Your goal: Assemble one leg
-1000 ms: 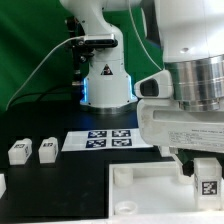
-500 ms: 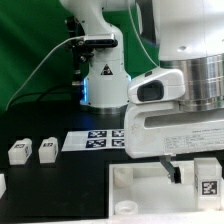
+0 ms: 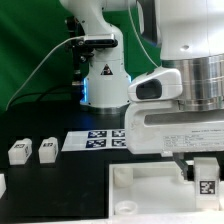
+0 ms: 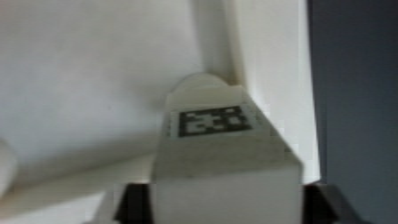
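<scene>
My gripper (image 3: 197,172) is shut on a white leg (image 3: 208,183) with a black-and-white tag on its face. It holds the leg at the exterior view's right, just over the near right corner of the large flat white top (image 3: 140,198). In the wrist view the leg (image 4: 217,150) fills the space between the two dark fingers (image 4: 135,204), and my gripper (image 4: 224,208) holds it against the white top (image 4: 89,90). The leg's lower end is hidden. Two more legs (image 3: 18,152) (image 3: 47,150) lie on the black table at the exterior view's left.
The marker board (image 3: 98,140) lies behind the top, in front of the arm's white base (image 3: 104,78). Part of another white piece (image 3: 2,186) shows at the exterior view's left edge. A round corner socket (image 3: 122,176) sits on the top's far left corner.
The wrist has turned and shifted toward the exterior view's left, and the held leg has stayed at the same height. The loose legs have not moved.
</scene>
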You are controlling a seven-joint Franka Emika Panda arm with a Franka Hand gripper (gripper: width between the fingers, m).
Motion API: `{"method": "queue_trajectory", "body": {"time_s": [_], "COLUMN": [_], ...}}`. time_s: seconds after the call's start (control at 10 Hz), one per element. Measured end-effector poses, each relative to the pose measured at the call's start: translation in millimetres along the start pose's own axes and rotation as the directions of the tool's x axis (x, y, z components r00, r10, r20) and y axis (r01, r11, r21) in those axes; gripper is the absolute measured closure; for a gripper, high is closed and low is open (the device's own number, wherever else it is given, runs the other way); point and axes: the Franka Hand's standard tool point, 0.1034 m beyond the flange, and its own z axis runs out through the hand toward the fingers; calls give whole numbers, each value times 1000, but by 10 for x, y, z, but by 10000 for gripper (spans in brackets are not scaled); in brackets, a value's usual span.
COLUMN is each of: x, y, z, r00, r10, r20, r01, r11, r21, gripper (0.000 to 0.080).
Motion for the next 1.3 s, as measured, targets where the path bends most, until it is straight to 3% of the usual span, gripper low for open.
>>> {"method": "queue_trajectory", "body": {"time_s": [0.2, 0.3, 0.4, 0.6, 0.7, 1.1, 1.3], "x": [15, 19, 21, -6, -28, -18, -19], "y": [26, 28, 36, 48, 60, 93, 106], "z": [1, 2, 3, 6, 5, -21, -20], "r00": [967, 908, 815, 484, 321, 0, 5], "r10": [254, 418, 579, 874, 943, 995, 996], "r20": [12, 23, 28, 49, 90, 98, 93], "r01": [-254, -417, -579, -873, -946, -999, -999], "r11": [967, 909, 815, 486, 323, 4, 9], "r21": [3, -16, -26, -32, -12, -41, -41], "gripper": [507, 507, 507, 507, 505, 504, 502]}}
